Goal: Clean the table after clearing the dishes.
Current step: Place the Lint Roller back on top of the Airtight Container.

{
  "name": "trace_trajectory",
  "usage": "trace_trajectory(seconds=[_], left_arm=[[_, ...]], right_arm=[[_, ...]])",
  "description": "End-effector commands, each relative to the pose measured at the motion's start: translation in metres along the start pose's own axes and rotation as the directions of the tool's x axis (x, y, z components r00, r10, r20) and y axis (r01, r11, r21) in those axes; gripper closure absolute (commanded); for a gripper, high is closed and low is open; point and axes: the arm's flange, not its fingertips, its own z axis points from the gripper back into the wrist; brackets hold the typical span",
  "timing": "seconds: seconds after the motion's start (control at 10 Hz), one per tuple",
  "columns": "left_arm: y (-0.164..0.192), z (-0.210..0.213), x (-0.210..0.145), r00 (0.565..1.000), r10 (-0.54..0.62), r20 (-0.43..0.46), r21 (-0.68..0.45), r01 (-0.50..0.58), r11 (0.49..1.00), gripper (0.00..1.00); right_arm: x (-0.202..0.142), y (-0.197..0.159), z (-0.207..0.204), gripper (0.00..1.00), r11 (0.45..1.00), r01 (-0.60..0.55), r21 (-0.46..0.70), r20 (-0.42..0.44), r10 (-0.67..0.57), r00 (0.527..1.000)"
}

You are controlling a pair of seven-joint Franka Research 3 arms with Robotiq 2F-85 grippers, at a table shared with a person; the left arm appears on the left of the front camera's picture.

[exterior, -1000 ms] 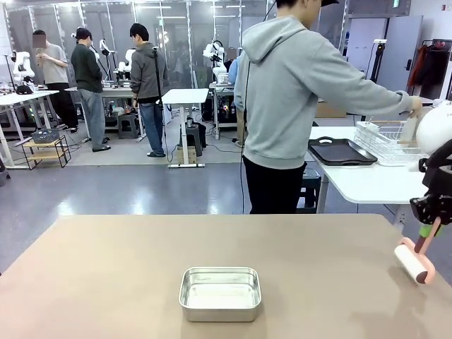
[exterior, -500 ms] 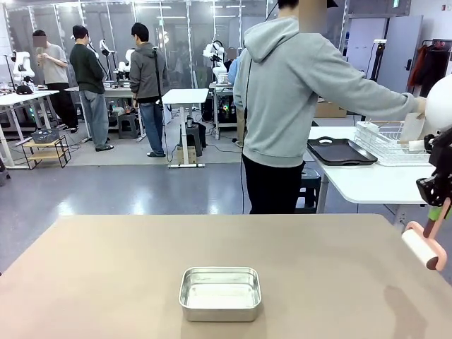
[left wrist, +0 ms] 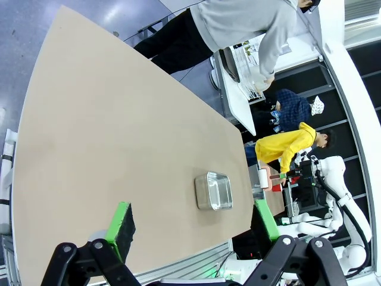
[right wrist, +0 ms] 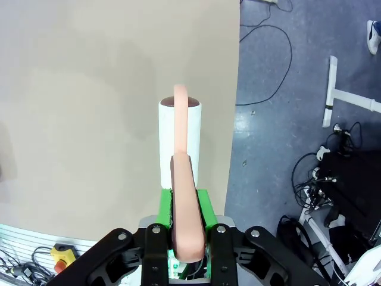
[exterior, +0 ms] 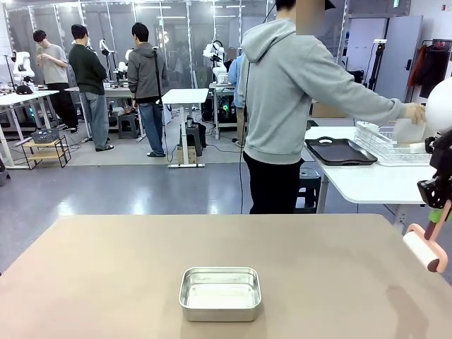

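Worktop [exterior: 106, 268]: wide matte taupe-brown rectangle, surface looks uniform and dry, no visible crumbs or marks from the front view; a faint shadow patch sits near its right end. From the left wrist view it reads as one long plain slab [left wrist: 119, 149] running away from the camera.

Only item resting on it: a small shiny steel pan [exterior: 219, 293], rectangular with rounded corners, near the front edge, roughly centred. Seen too in the left wrist view [left wrist: 214, 190].

Right tool [exterior: 436, 212]: clamped on the pink handle of a white roller [exterior: 421, 251]. Roller hangs at the worktop's right edge, tilted, drum lifted clear of the surface. Right wrist view: green pads [right wrist: 201, 205] pinch the handle from both sides; the white drum [right wrist: 179, 140] points away from the camera, over the worktop's edge strip with the floor just beside it.

Left tool [left wrist: 190, 223]: jaws wide apart, nothing between the green pads, held high above the worktop's near end.

Dishes: dark tray [exterior: 340, 151] lies flat on a white side table [exterior: 367, 183] beyond the worktop, beside a white wire rack [exterior: 385, 141]. Person in a grey hoodie [exterior: 296, 92] stands at the far side, turned away, hand [exterior: 415, 111] reaching over the rack. Plates not discernible.
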Motion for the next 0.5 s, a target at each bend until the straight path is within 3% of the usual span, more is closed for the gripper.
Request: trace_trajectory(seconds=[0.0,0.4], left_arm=[[-0.0035,0.0031,0.0025,1.0,0.008,-0.002,-0.014,-0.008,1.0,0.0],[-0.0035,0.0031,0.0025,1.0,0.008,-0.002,-0.014,-0.008,1.0,0.0]], right_arm=[[0.0012,0.0016,0.0012,0.79,1.0,-0.005,0.001,0.015,0.005,1.0],[0.0012,0.0016,0.0012,0.79,1.0,-0.005,0.001,0.015,0.005,1.0]])
